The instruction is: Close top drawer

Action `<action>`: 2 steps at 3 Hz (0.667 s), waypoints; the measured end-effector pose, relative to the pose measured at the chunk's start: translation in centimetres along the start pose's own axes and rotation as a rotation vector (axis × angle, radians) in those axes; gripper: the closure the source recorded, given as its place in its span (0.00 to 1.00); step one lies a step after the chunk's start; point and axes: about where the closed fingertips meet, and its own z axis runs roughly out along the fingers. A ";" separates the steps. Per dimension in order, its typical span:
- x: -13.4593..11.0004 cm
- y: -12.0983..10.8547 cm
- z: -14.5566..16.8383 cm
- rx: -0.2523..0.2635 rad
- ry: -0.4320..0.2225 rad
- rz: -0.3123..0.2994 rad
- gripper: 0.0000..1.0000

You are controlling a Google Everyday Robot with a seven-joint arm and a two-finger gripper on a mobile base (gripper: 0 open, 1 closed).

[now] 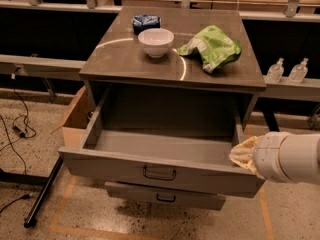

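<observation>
The top drawer (120, 168) of the gray cabinet is pulled far out and its inside is bare. Its flat front carries a small dark loop handle (159, 173). My gripper (245, 155) is at the end of the white arm that comes in from the right. It sits at the drawer's right front corner, at the top of the right side wall, wrapped in a beige cover. A narrower drawer front (165, 195) below stands slightly out.
On the cabinet top (125, 59) stand a white bowl (156, 42), a green bag (212, 47) and a blue packet (146, 21). A cardboard box (75, 119) sits left of the cabinet. Cables (17, 129) and a black pole (45, 194) lie on the floor at left. Two bottles (286, 70) stand at right.
</observation>
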 end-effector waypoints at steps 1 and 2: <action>1.4 2.2 0.1 -0.006 0.009 0.033 1.00; 2.5 5.1 0.4 -0.006 -0.025 0.073 1.00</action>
